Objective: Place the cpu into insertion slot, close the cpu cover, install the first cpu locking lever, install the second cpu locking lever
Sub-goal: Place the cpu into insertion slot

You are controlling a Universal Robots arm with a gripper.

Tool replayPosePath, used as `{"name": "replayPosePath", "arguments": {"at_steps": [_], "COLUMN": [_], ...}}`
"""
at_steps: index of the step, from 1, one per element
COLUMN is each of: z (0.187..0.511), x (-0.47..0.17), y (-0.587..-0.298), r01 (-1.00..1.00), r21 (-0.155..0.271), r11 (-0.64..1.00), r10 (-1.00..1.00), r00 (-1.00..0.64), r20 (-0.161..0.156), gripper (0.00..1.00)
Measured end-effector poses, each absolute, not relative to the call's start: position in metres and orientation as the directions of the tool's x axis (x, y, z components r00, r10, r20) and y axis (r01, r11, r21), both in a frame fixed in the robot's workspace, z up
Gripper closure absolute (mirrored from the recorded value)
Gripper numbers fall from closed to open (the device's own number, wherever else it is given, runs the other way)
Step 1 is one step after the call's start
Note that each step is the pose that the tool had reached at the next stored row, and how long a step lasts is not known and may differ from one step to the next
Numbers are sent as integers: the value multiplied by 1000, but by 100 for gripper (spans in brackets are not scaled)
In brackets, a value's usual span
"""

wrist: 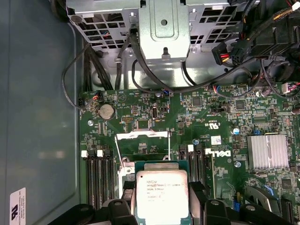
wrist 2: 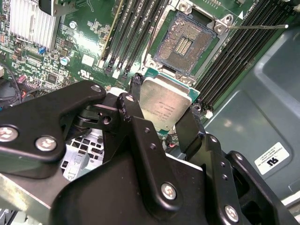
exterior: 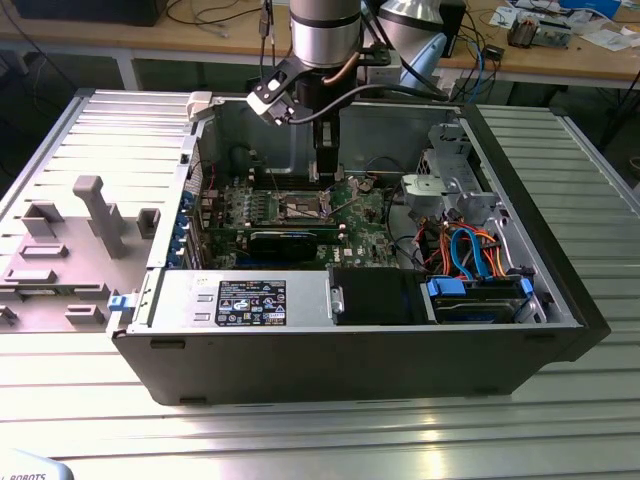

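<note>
My gripper (wrist 2: 161, 108) is shut on the cpu (wrist 2: 164, 104), a flat square chip with a silver top, with one black finger (wrist 2: 136, 85) on each of two opposite edges. It hangs a little above the green board, beside the insertion slot (wrist 2: 182, 41), whose dark pin field lies bare. In the first wrist view the cpu (wrist: 161, 191) sits in the gripper (wrist: 161, 208), and the cpu cover (wrist: 143, 135) stands raised just beyond it. A thin locking lever (wrist 2: 260, 26) sticks out from the slot's corner. In the exterior view the gripper (exterior: 325, 170) hangs over the slot (exterior: 303, 207) inside the case.
Long memory slots (wrist 2: 133, 33) flank the socket on both sides. A finned heatsink (wrist: 268, 151) and a metal drive cage (wrist: 164, 23) with cables are nearby. The case wall (wrist 2: 262, 93) rises close by. A power supply (exterior: 250, 300) and a grey fixture (exterior: 95, 210) lie further off.
</note>
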State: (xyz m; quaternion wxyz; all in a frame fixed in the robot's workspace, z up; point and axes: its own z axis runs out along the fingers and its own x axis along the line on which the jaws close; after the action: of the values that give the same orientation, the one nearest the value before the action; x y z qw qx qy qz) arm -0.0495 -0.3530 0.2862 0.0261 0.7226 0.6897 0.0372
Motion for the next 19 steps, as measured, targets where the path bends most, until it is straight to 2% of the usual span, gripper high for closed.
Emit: {"name": "replayPosePath", "arguments": {"at_steps": [19], "z": [276], "x": [-52], "y": [-353], "r01": [995], "r21": [89], "r11": [-47], "r10": [999], "r00": [46], "r20": [14], "gripper": [46]}}
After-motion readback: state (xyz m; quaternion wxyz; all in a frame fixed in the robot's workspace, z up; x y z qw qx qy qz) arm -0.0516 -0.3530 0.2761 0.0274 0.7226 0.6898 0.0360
